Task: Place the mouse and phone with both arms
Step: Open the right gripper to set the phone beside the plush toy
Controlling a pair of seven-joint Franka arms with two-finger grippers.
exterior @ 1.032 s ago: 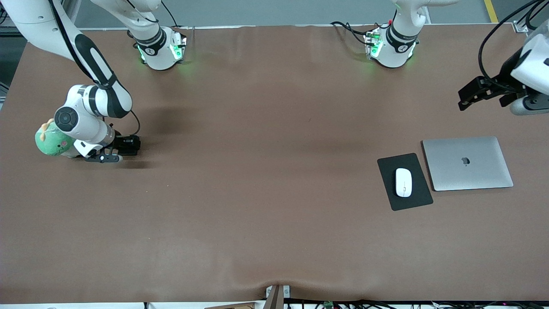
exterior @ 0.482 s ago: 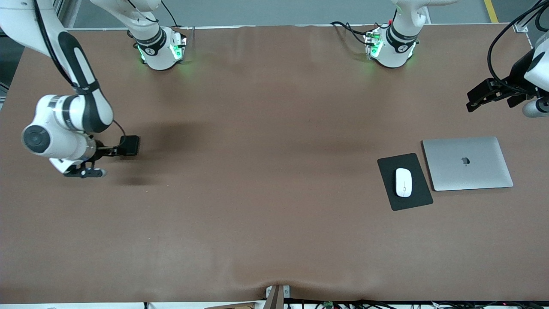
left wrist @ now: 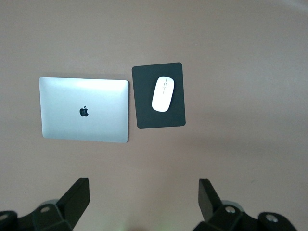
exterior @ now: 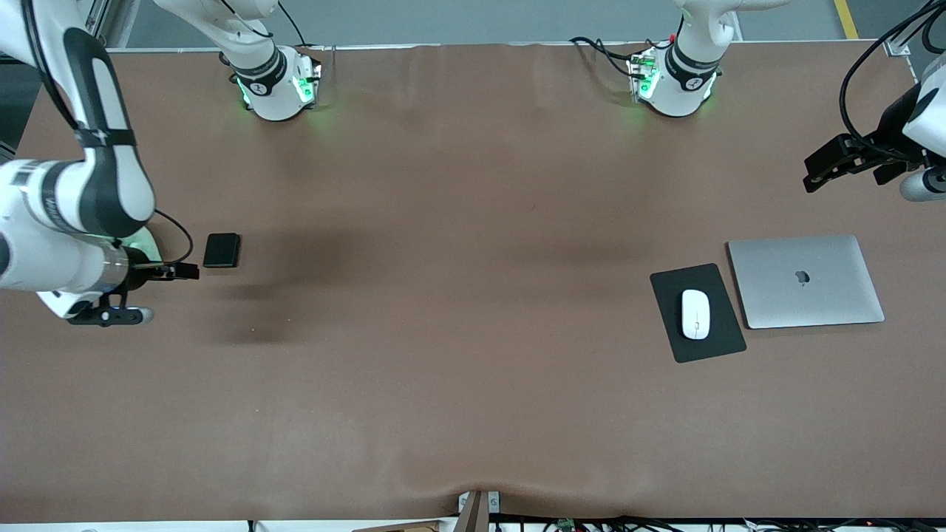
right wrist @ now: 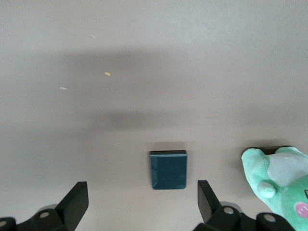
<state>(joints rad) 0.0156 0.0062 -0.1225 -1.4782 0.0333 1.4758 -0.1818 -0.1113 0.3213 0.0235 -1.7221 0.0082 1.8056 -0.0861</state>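
Note:
The black phone (exterior: 222,250) (right wrist: 168,169) lies flat on the brown table toward the right arm's end. My right gripper (exterior: 148,293) (right wrist: 143,187) hangs open in the air just beside it, with nothing between its fingers. The white mouse (exterior: 695,313) (left wrist: 163,93) rests on a black mouse pad (exterior: 674,349) (left wrist: 144,115) toward the left arm's end. My left gripper (exterior: 817,171) (left wrist: 144,185) is open and empty, held high over bare table next to the laptop, well apart from the mouse.
A shut silver laptop (exterior: 805,281) (left wrist: 84,109) lies beside the mouse pad, toward the left arm's end. A green plush toy (right wrist: 279,178) sits close to the phone, mostly hidden under the right arm in the front view.
My right gripper has lifted and drawn back from the phone, which stays on the table. The left arm shifted slightly toward its end of the table, then held still.

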